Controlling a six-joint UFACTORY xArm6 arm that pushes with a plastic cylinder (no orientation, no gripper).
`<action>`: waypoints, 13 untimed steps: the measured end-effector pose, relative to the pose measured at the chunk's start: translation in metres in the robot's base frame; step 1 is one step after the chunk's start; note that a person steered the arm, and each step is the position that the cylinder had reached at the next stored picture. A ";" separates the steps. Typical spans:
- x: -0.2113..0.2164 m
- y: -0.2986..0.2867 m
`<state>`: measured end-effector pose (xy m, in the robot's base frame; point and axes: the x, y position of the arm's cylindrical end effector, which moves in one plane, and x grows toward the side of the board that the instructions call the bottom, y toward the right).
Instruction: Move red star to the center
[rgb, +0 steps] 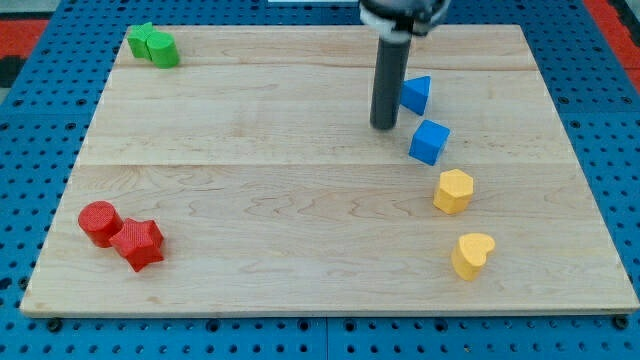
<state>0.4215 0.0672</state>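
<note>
- I have no gripper, only a rod, so there is nothing to open or close; my tip (383, 126) stands on the worktop (300, 190) toward its top right part, just to the view's left of the blue triangular block (417, 94), and holds nothing.
- The red star (139, 243) lies near the bottom left corner of the worktop, well apart from my tip. It touches the red cylinder (99, 222), which sits on its upper left side.
- Risk one: if I push from the left edge side through the cylinder, I think both red blocks will travel together, and the cylinder arrives at the center too.
- Risk two: the star has points, so a push that is not on its middle will probably turn it, and it slips off my tip.
- Risk three: the star is close to the bottom edge. I must come around below and left of it, and a bad approach may knock it off the worktop.
- Risk four: when I leave my place, a careless start can move the blue cube (429, 141) or the triangular block.
- The yellow blocks (453, 190) near the right edge and the green blocks (153, 45) at the top left corner seem out of my way.
</note>
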 end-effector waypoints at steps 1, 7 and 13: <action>0.124 -0.015; 0.088 -0.345; 0.006 -0.206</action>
<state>0.4277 -0.1385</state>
